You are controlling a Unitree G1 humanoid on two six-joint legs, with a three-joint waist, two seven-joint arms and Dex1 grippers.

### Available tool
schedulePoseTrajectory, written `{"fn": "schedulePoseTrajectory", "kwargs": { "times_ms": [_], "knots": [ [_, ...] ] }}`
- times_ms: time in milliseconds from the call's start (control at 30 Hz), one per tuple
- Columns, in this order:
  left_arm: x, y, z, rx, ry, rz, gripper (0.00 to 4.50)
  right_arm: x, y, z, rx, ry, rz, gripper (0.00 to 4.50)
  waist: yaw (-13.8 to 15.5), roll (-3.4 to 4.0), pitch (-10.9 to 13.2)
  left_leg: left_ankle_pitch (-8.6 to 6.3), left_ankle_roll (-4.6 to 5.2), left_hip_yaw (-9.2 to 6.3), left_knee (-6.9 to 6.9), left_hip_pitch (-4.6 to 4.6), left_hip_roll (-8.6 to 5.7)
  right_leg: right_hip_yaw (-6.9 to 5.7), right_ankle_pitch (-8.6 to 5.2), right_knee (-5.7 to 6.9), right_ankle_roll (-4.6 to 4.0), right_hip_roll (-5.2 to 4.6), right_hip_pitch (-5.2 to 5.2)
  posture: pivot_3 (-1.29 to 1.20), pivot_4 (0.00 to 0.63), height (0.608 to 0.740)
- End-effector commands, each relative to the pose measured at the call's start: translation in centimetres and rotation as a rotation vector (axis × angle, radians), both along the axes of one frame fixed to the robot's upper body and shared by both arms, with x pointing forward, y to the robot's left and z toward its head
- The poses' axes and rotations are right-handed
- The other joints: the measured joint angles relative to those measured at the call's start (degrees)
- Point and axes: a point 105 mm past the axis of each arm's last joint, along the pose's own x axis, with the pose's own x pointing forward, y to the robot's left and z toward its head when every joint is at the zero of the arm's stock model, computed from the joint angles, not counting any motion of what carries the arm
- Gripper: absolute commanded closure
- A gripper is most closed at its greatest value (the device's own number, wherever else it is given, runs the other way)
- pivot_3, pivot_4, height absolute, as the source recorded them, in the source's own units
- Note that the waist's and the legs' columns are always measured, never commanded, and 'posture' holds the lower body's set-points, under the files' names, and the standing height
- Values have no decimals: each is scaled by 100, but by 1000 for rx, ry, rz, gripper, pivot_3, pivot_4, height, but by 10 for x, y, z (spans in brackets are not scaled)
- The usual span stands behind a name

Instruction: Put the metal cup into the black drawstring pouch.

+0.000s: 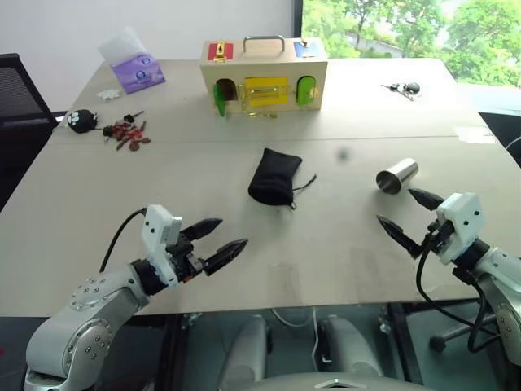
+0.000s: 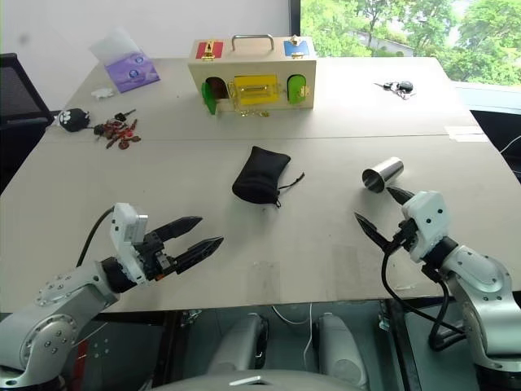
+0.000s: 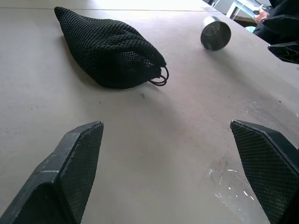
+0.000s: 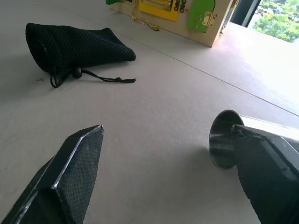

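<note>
The metal cup (image 1: 396, 176) lies on its side on the beige table, right of centre, with its open mouth toward me. The black drawstring pouch (image 1: 274, 177) lies flat at the table's middle, its cord trailing to the right; it also shows as pouch (image 4: 70, 44). My right gripper (image 1: 413, 214) hovers open just in front of the cup, apart from it, with nothing between its fingers. My left gripper (image 1: 218, 239) stands open over the near left of the table, well short of the pouch. The cup (image 3: 215, 33) appears beyond it too.
A wooden latch box (image 1: 264, 77) with a handle stands at the back centre. A purple tissue pack (image 1: 137, 69), a small black paw-print item (image 1: 81, 120) and a heap of keys (image 1: 126, 133) sit at the back left. More keys (image 1: 403, 89) lie back right.
</note>
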Motion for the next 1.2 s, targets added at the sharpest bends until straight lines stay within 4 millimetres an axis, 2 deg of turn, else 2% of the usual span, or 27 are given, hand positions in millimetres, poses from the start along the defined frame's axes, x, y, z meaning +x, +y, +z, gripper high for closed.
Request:
{"fn": "schedulePoseTrajectory", "kwargs": {
  "times_ms": [33, 200, 333, 433, 500, 567, 633, 733, 933, 1067, 1200],
  "knots": [
    [5, -2, 19, -43, -72, 31, 0, 0, 11, 16, 40, -77, 45, 78, 0, 0, 0, 0, 0, 0, 0, 0, 0, 0, 0, 0, 0, 0, 0, 0, 150, 740],
    [31, 12, 46, -237, -113, 214, 0, 9, 35, 44, 140, -181, 119, 78, -7, -2, -1, 0, 0, -2, 16, 2, 5, -1, 3, 10, 3, 3, 3, 0, 150, 740],
    [37, 18, 52, -248, -107, 253, 0, 7, 54, 61, 183, -221, 212, 78, -5, -1, -1, 0, 0, -9, 15, 1, -3, -5, 4, 9, 1, 2, 7, 0, 150, 740],
    [36, 19, 48, -16, -173, 251, 0, -4, 66, 60, 152, -190, 324, 78, -3, -1, -1, 0, 0, -13, 11, -2, -8, -5, 3, 6, 0, 2, 6, 0, 150, 740],
    [39, 25, 44, 163, -226, 277, 0, -12, 68, 52, 101, -162, 375, 78, 13, -1, -1, 0, 0, -13, 3, -1, -13, -5, 3, 1, -1, 0, 6, 0, 150, 740],
    [42, 25, 40, 417, -320, 256, 0, -20, 65, 41, 66, -126, 400, 78, 22, -2, -2, 0, 0, -16, 3, -2, -14, -9, 2, -3, -1, -1, 7, 0, 150, 740],
    [44, 20, 40, 658, -440, 192, 0, -27, 62, 31, 40, -100, 409, 78, 32, -2, -2, -1, 1, -16, 0, -2, -19, -8, 1, -8, -2, -2, 8, 0, 150, 740],
    [48, 5, 36, 831, -544, 72, 0, -33, 58, 27, 37, -93, 396, 78, 12, -4, -3, -1, 2, -6, 0, 2, -12, -2, 1, -6, -2, -3, 8, 0, 150, 740],
    [66, -15, 33, 915, -686, -19, 0, -33, 56, 23, 31, -112, 348, 78, 6, -1, -2, -1, 2, 1, 3, 4, -12, -2, 2, -4, 1, 0, 8, 0, 150, 740],
    [87, -20, 30, 947, -724, -11, 0, -35, 59, 23, 27, -117, 326, 78, 8, -2, -2, -1, 2, -4, 2, 0, -14, -6, 3, -4, 1, 1, 7, 0, 150, 740],
    [100, -38, 23, 984, -819, -59, 0, -35, 57, 24, 17, -122, 280, 78, 11, -1, -3, -1, 2, -8, 3, -2, -17, -9, 3, -3, 2, 2, 7, 0, 150, 740]
  ]
}}
